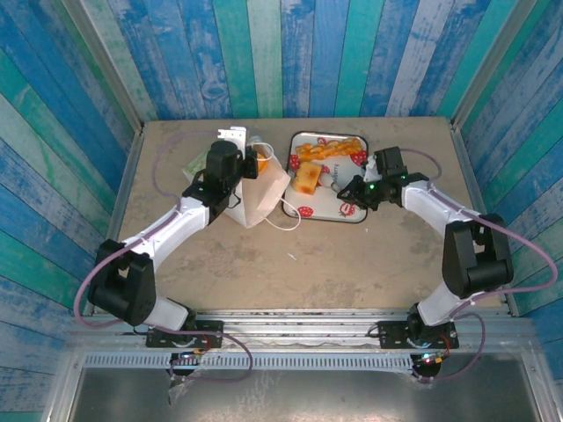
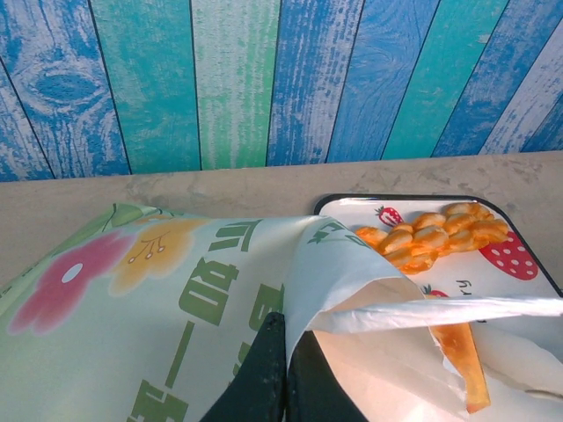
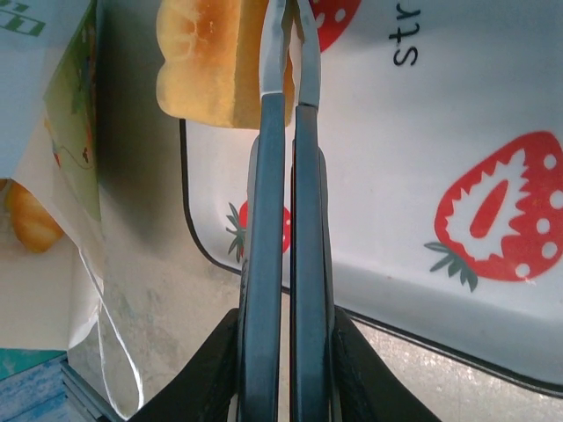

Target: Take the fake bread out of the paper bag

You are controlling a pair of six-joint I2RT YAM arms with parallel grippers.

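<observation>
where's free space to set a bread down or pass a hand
Most room: the bare table along the near side, between the arms and in front of the paper bag and tray. Also bare right of the tray. Crowded mid-table: left gripper shut on the bag, right gripper slightly open over the tray beside the toast, twisted rolls at its far end.

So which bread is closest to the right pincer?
The square toast, at the tips of the right pincer; the twisted rolls lie farther back on the tray.
</observation>
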